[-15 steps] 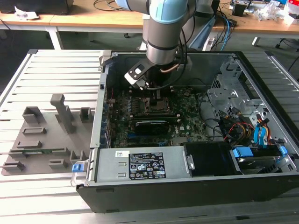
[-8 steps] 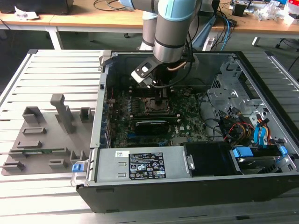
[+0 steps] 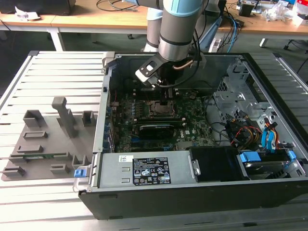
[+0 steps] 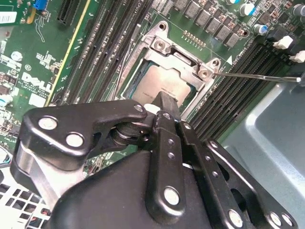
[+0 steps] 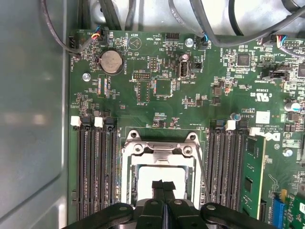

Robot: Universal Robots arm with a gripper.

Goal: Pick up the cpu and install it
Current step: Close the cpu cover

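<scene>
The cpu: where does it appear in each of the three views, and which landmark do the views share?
Exterior view: the cpu is hidden under the hand, at the socket frame.
Second wrist view: the cpu lies inside the socket frame, just beyond the hand.
First wrist view: the cpu lies inside the socket frame, behind the hand.
Shared landmark: the socket frame.

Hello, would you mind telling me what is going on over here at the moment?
A robot arm reaches into an open computer case. Its gripper, shut, is right over the cpu, which lies flat in the metal-framed socket on the motherboard. Whether the gripper's tips actually touch the chip, I cannot tell.
</scene>
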